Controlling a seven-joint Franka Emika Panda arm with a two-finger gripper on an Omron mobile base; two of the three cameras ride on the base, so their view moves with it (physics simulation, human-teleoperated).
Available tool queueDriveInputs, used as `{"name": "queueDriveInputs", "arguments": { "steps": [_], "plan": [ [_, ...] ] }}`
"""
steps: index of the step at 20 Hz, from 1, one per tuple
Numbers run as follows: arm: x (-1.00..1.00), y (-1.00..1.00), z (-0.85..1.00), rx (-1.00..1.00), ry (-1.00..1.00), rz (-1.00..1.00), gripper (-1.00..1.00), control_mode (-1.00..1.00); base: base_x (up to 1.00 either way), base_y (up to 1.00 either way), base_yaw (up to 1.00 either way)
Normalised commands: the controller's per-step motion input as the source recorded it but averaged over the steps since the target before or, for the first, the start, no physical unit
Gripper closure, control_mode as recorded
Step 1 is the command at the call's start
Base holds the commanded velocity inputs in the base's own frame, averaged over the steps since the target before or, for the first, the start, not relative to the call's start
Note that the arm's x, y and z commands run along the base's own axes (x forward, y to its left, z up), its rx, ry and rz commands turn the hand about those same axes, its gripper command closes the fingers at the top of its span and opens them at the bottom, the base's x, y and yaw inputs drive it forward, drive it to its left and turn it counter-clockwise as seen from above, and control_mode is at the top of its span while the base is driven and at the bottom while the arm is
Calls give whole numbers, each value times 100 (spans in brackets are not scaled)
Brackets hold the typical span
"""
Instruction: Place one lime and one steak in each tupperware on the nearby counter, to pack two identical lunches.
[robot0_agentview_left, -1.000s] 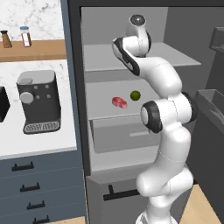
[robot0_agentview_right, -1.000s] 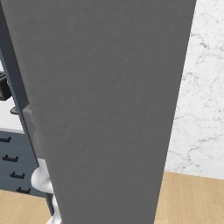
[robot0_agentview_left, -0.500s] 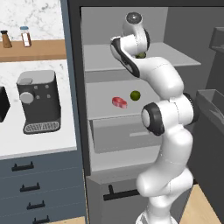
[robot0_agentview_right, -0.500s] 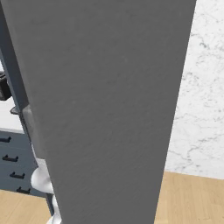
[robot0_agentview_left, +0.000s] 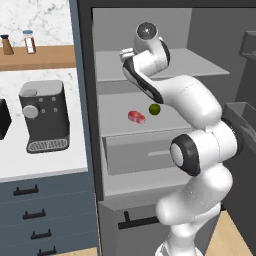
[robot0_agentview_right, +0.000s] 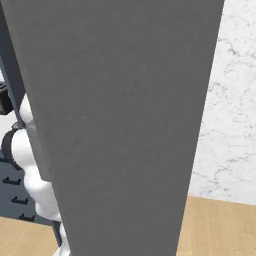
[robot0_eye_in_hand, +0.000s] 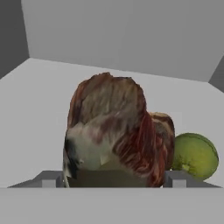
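The arm reaches into the open fridge (robot0_agentview_left: 210, 30), its claw (robot0_eye_in_hand: 114, 178) on an upper shelf (robot0_agentview_left: 200, 62), jaws set fairly wide with the darker steak (robot0_eye_in_hand: 113, 135) sitting between the two tips; whether they press on it or merely bracket it I cannot tell. That steak is a lumpy brown-red chunk with pale marbling, and a smooth, round yellow-green lime (robot0_eye_in_hand: 194, 156) lies just beside it. One shelf down rest a flat, bright red-pink steak (robot0_agentview_left: 136, 117) and a second lime (robot0_agentview_left: 154, 109). The arm is now drawing back out, perhaps with the steak; next would be carrying it to a tupperware on the counter (robot0_agentview_left: 45, 160).
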Motion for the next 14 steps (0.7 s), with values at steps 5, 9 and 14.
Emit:
{"name": "queueDriveInputs", "arguments": {
  "steps": [5,9,14],
  "plan": [
    [-100,6,16,0,0,1,100,-100,0,0,0],
    [-100,-11,-6,0,-1,0,100,-100,0,0,0],
    [-100,-54,0,0,-11,0,100,-100,0,0,0]
  ]
}}
